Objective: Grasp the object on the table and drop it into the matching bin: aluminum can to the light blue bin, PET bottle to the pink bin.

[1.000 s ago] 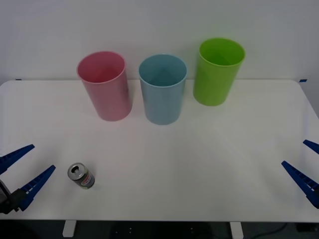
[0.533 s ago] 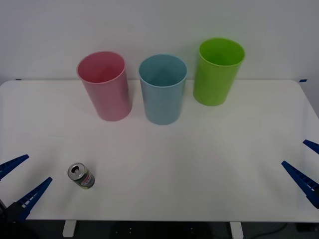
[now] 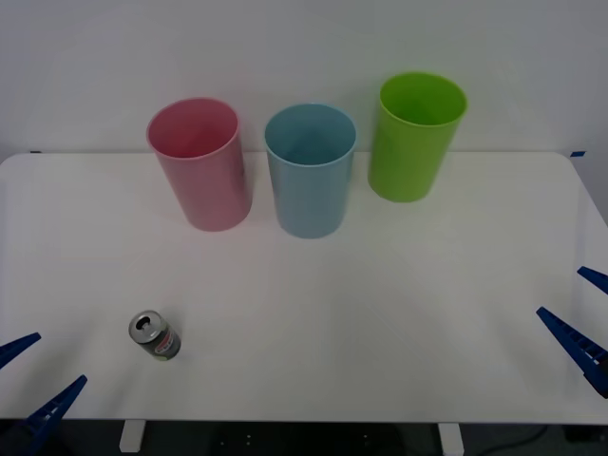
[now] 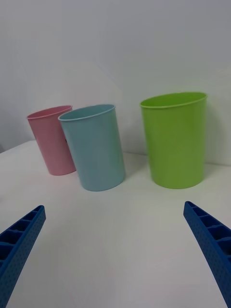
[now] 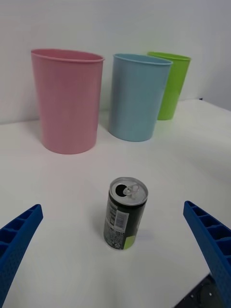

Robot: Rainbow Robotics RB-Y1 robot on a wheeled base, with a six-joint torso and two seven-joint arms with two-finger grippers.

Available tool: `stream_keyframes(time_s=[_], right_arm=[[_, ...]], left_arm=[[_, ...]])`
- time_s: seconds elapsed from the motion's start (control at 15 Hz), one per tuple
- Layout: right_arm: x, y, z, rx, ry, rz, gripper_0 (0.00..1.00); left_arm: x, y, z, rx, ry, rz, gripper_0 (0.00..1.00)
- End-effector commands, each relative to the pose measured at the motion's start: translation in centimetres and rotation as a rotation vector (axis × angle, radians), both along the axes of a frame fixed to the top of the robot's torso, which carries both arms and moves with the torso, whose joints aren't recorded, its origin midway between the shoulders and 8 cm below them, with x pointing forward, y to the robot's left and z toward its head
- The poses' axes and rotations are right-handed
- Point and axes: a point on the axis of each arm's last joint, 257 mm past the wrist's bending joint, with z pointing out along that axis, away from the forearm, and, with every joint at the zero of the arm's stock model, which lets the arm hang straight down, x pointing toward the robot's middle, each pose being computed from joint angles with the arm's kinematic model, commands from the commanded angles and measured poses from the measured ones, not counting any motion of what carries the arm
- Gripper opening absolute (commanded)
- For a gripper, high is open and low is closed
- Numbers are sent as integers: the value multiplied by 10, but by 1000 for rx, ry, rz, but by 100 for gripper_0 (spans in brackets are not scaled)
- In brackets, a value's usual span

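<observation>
With the small black, silver-topped aluminum can (image 3: 155, 335) upright at the white table's (image 3: 380, 285) seven o'clock, the wide-spread left gripper (image 3: 33, 378) should straddle its middle squarely; the right gripper (image 3: 584, 318) waits, splayed, at four o'clock.

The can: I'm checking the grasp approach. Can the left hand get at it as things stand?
Probably yes. The left hand is open at the table's near left edge, and the can stands upright straight ahead between its fingers, with bare tabletop in between. The bins stand well behind it.
</observation>
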Motion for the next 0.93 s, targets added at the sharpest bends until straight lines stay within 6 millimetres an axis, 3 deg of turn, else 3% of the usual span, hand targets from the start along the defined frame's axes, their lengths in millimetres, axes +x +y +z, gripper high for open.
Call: stream_keyframes(time_s=[0.07,0.47,0.93], right_arm=[[0,0,0,0,0,0,100],[0,0,0,0,0,0,100],[0,0,0,0,0,0,100]], left_arm=[[-7,2,-12,9,34,14,100],[-11,5,-42,64,59,28,100],[9,2,-82,108,32,83,100]])
